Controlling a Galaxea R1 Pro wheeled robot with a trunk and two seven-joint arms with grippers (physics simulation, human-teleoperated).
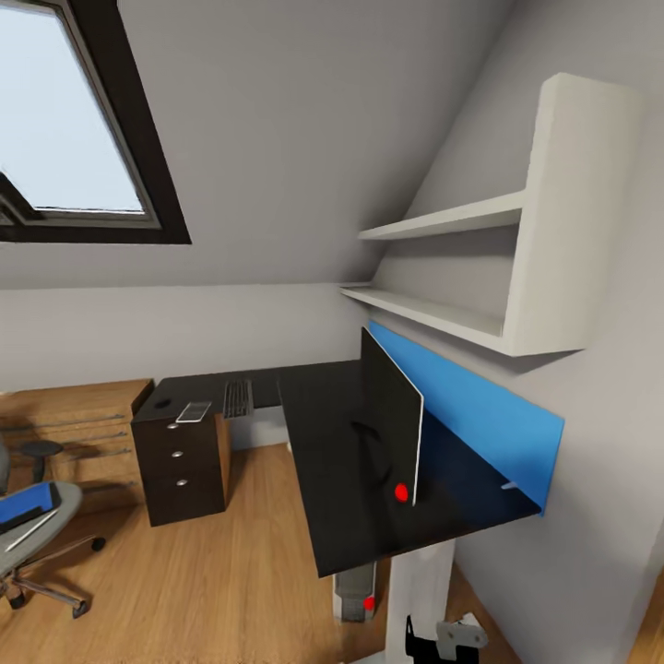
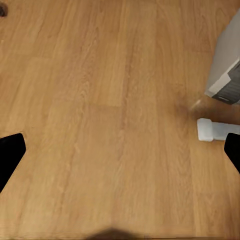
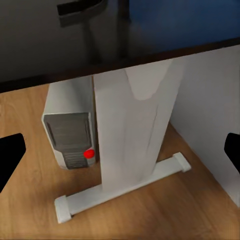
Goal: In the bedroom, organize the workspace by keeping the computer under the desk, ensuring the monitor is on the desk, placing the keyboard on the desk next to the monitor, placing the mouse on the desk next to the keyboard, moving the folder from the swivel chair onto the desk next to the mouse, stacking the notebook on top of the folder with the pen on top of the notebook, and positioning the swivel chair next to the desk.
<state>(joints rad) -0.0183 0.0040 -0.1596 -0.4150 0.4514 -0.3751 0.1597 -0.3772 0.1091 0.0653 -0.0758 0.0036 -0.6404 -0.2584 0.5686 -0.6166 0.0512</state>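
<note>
The black desk point(image 1: 323, 443) runs along the wall, and the monitor point(image 1: 392, 429) stands on it, seen edge-on. The keyboard point(image 1: 238, 398) lies on the desk's far wing. Beside it is a small dark round shape point(image 1: 166, 403), perhaps the mouse. At the lower left the swivel chair point(image 1: 41, 535) carries the blue folder point(image 1: 26, 501). The computer point(image 3: 70, 130) stands on the floor under the desk, red light on. My right gripper point(image 3: 120, 150) is open and faces it. My left gripper point(image 2: 120, 150) is open above bare floor.
A white desk leg point(image 3: 135, 130) with a foot bar point(image 3: 120, 187) stands beside the computer. A blue wall panel point(image 1: 480, 406) and white shelves point(image 1: 461, 277) sit above the desk. A wooden dresser point(image 1: 74, 424) is at the left. A small flat rectangle point(image 1: 194, 411) lies over the drawers.
</note>
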